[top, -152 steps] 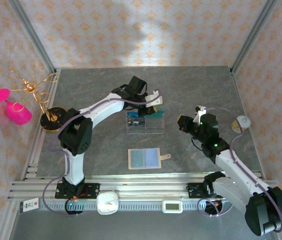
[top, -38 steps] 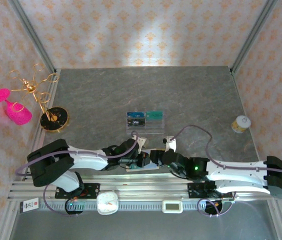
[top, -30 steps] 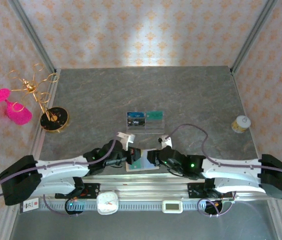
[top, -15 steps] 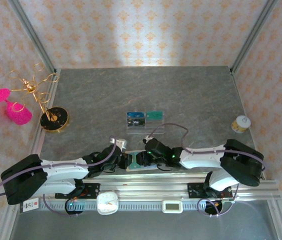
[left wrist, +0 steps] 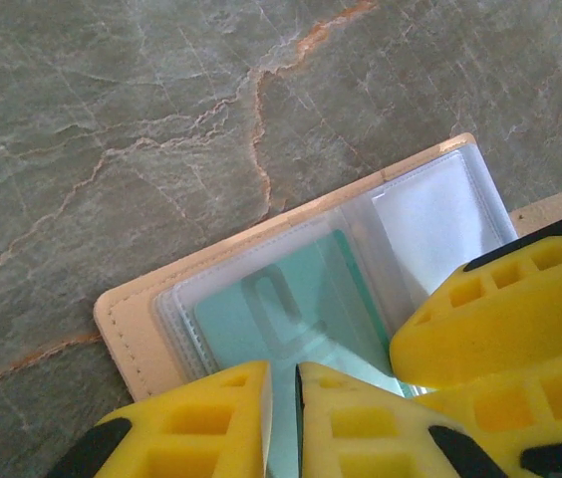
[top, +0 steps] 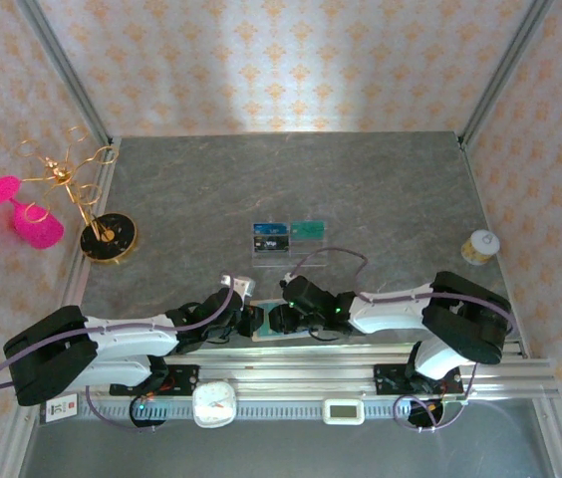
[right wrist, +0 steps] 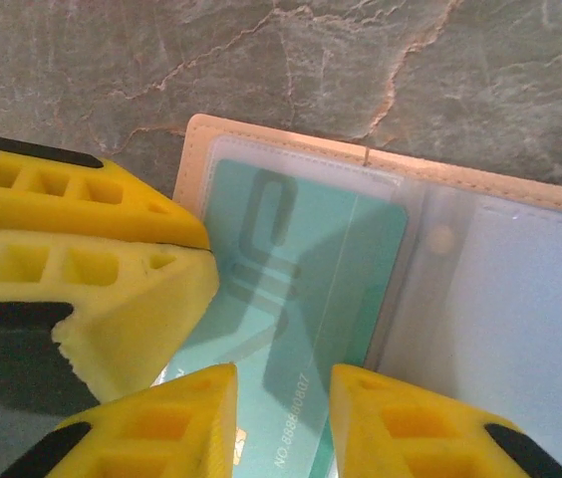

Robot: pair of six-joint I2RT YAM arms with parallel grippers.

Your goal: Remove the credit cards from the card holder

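- Both arms have dropped from mid-bench [top: 361, 189] to the bottom centre of the top view, meeting over the small tan leather-like folding card holder [left wrist: 127, 319], which lies open.
- A thin teal-green plastic credit card [right wrist: 301, 269] sits in a clear sleeve, centre-left in the right wrist view.
- The left pincer [left wrist: 281, 418] is nearly closed, leaving a thin slit. I cannot tell whether it pinches the card's edge.
- The right pincer [right wrist: 281, 428] is narrowly parted, straddling the card's lower end.
- Likely risks: the crowded fingers could collide, or a pull could drag the whole holder if the sleeve is caught with the card.
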